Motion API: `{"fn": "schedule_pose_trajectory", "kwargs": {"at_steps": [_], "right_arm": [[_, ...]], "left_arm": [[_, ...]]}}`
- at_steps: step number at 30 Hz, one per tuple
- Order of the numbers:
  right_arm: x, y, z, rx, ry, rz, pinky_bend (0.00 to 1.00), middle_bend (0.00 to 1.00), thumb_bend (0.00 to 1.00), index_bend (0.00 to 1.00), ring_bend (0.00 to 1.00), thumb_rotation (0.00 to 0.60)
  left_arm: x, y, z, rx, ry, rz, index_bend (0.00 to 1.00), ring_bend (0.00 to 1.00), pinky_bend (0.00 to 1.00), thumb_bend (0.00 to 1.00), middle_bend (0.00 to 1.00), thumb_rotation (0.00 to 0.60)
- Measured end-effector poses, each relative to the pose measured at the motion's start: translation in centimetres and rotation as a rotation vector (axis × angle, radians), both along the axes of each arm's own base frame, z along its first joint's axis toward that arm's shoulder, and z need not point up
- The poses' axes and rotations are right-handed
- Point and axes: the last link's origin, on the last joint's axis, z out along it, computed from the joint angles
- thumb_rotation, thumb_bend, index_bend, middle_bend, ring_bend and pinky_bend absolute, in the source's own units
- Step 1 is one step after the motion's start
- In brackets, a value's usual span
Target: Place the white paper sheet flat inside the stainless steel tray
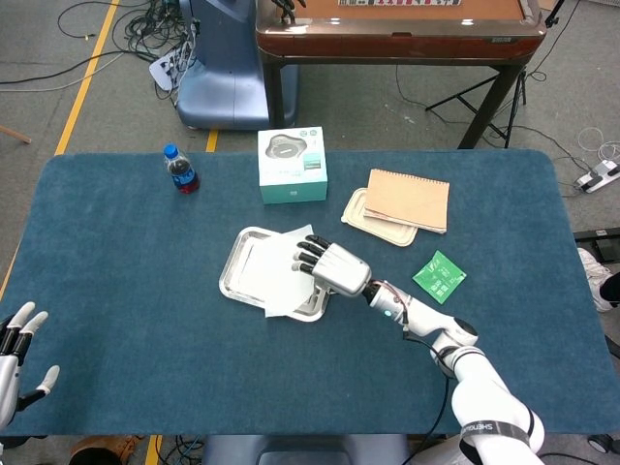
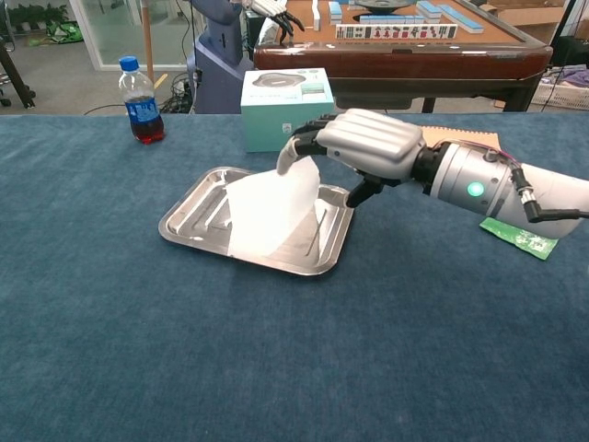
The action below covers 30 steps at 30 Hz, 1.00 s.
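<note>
The stainless steel tray lies near the middle of the blue table. A white paper sheet hangs over it, lifted at its far right corner and drooping into the tray, with its near edge by the tray's front rim. My right hand hovers over the tray's right end and pinches the sheet's upper corner. At the table's near left corner, my left hand shows only in the head view, its fingers spread and holding nothing.
A cola bottle stands at the far left. A teal box sits behind the tray. A brown notebook rests on a beige lid to the right, and a green packet lies beside my right forearm.
</note>
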Motion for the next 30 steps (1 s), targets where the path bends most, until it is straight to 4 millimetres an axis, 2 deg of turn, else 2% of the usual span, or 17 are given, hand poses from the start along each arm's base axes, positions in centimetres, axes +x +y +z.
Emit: {"fn": "schedule_pose_trajectory", "kwargs": {"at_steps": [3, 5, 11, 14, 15, 17, 19, 21, 22, 23, 25, 26, 27, 30], "right_arm": [[-0.2, -0.2, 0.4, -0.006, -0.018, -0.026, 0.09, 0.16, 0.23, 0.08, 0.05, 0.600], [-0.4, -0.2, 0.8, -0.014, -0.030, -0.036, 0.09, 0.16, 0.21, 0.07, 0.05, 0.600], [-1.2, -0.4, 2.3, -0.040, -0.043, -0.054, 0.09, 0.15, 0.20, 0.07, 0.05, 0.600], [-1.4, -0.5, 3.0, -0.045, -0.055, -0.069, 0.12, 0.21, 0.26, 0.07, 0.13, 0.600], [-1.4, -0.5, 3.2, -0.044, -0.059, -0.074, 0.15, 0.26, 0.31, 0.07, 0.19, 0.600], [-1.4, -0.4, 3.7, -0.041, -0.064, -0.085, 0.30, 0.37, 0.41, 0.09, 0.35, 0.600], [-1.2, -0.4, 4.1, -0.037, -0.061, -0.096, 0.59, 0.52, 0.53, 0.10, 0.57, 0.600], [-0.9, -0.2, 4.6, -0.029, -0.052, -0.113, 0.82, 0.66, 0.64, 0.10, 0.75, 0.600], [-0.7, -0.1, 4.8, -0.023, -0.045, -0.123, 0.91, 0.72, 0.70, 0.10, 0.83, 0.600], [-0.4, 0.1, 5.1, -0.014, -0.034, -0.138, 0.96, 0.76, 0.77, 0.10, 0.88, 0.600], [0.2, 0.5, 5.6, 0.003, -0.012, -0.161, 1.00, 0.84, 0.92, 0.10, 0.95, 0.600], [0.7, 0.8, 5.9, 0.013, 0.009, -0.177, 1.00, 0.87, 0.96, 0.10, 0.97, 0.600], [1.0, 1.0, 6.1, 0.021, 0.028, -0.189, 1.00, 0.91, 1.00, 0.10, 0.98, 0.600], [2.1, 1.5, 6.9, 0.054, 0.105, -0.239, 1.00, 0.99, 1.00, 0.10, 1.00, 0.600]], "left_arm": [[0.0, 0.1, 0.0, -0.001, -0.002, -0.005, 0.17, 0.10, 0.00, 0.24, 0.09, 0.600], [0.0, 0.1, 0.0, -0.003, -0.003, -0.007, 0.17, 0.10, 0.00, 0.24, 0.09, 0.600], [0.1, 0.1, 0.1, -0.002, -0.003, -0.011, 0.17, 0.10, 0.00, 0.24, 0.09, 0.600], [0.0, 0.1, 0.5, 0.003, 0.014, -0.015, 0.17, 0.10, 0.00, 0.24, 0.09, 0.600], [-0.1, 0.1, 0.4, 0.002, 0.012, -0.015, 0.17, 0.10, 0.00, 0.24, 0.09, 0.600], [0.0, 0.1, 0.0, 0.000, 0.000, -0.017, 0.17, 0.10, 0.00, 0.24, 0.09, 0.600], [0.0, 0.1, 0.0, -0.004, -0.003, -0.020, 0.17, 0.10, 0.00, 0.24, 0.09, 0.600], [0.0, 0.1, 0.1, -0.008, -0.004, -0.026, 0.17, 0.10, 0.00, 0.24, 0.09, 0.600], [0.1, 0.1, 0.1, -0.008, -0.005, -0.028, 0.17, 0.10, 0.00, 0.24, 0.09, 0.600], [0.1, 0.1, 0.1, -0.008, -0.007, -0.029, 0.17, 0.10, 0.00, 0.24, 0.09, 0.600], [0.1, 0.0, 0.2, -0.007, -0.008, -0.030, 0.17, 0.10, 0.00, 0.24, 0.09, 0.600], [0.1, -0.1, 0.2, -0.007, -0.008, -0.030, 0.17, 0.10, 0.00, 0.24, 0.09, 0.600], [0.1, -0.1, 0.2, -0.007, -0.009, -0.030, 0.17, 0.10, 0.00, 0.24, 0.09, 0.600], [0.1, -0.2, 0.3, -0.005, -0.012, -0.033, 0.17, 0.10, 0.00, 0.24, 0.09, 0.600]]}}
